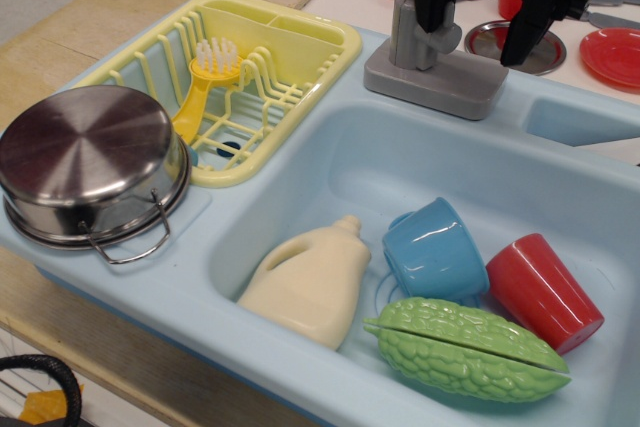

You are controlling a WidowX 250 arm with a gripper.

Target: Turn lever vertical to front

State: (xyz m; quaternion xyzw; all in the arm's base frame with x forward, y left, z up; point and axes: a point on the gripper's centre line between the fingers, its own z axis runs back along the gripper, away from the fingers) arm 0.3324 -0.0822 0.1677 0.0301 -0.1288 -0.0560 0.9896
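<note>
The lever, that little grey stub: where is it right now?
The lever sits at the top centre-right of the view, on the grey tap column behind the blue sink, just under the black pincer.

No readable text, label, brand or number shows anywhere (bottle and cups included).

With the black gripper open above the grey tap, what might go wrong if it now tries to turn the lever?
1. The black gripper hangs open with one finger before the short grey lever, so it may slip past the stub instead of pushing it.
2. The grey tap base only sits on the light blue sink rim; a hard push may shift or tip it toward the basin.
</note>
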